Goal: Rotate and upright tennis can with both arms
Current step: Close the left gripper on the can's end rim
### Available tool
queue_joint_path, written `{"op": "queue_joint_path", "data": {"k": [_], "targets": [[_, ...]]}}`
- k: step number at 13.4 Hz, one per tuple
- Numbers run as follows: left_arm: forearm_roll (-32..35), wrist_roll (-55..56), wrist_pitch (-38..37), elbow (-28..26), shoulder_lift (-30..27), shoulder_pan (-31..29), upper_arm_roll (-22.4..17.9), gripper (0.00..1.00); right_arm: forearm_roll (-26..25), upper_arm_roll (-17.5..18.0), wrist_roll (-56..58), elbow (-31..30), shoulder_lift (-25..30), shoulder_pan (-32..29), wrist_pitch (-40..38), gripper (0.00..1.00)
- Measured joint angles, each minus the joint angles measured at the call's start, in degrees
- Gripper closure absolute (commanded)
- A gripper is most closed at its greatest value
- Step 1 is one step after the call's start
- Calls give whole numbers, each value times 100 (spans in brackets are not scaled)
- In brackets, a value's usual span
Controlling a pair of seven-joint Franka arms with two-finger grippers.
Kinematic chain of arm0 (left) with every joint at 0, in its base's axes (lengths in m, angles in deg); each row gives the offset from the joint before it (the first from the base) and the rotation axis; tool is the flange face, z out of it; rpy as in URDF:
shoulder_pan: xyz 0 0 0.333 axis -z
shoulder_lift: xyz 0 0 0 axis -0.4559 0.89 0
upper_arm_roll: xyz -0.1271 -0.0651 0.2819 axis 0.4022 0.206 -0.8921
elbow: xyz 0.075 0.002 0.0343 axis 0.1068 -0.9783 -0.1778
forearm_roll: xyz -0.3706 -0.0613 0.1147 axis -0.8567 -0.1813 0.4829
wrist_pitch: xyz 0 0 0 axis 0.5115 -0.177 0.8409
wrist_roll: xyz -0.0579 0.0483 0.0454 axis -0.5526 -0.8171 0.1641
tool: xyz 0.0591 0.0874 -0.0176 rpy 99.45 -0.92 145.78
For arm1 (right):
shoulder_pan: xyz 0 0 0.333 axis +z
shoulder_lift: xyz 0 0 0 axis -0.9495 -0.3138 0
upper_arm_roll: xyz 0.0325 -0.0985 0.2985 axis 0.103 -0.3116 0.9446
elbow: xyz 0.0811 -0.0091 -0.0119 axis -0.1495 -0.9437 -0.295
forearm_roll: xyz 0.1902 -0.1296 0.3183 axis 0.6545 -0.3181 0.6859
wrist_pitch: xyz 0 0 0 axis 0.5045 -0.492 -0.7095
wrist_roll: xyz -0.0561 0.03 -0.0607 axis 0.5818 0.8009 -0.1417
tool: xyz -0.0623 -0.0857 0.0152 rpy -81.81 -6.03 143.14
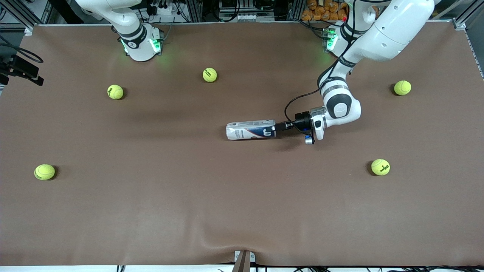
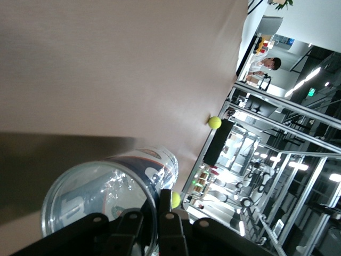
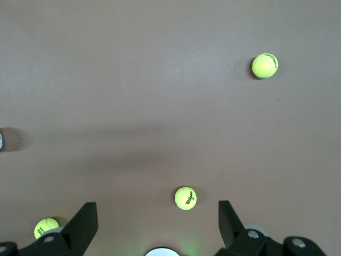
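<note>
L gripper (image 1: 279, 127) pinches tennis can (image 1: 251, 130) rim; five balls (image 1: 380, 167) scattered, none touching.

The tennis can (image 1: 252, 130) lies on its side mid-table (image 1: 189, 211); the left gripper (image 1: 280, 126) pinches its rim at the end toward the left arm's base; five tennis balls (image 1: 210, 74) lie scattered around it

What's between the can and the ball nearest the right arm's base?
Nothing: in the front view only bare table separates the can from that ball.
</note>
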Motion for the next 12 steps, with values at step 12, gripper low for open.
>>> {"op": "queue_joint_path", "data": {"k": [12], "targets": [[3046, 4802, 1406, 557, -1391, 804, 63, 100, 0, -4, 0, 0, 0, 0, 0, 0]]}}
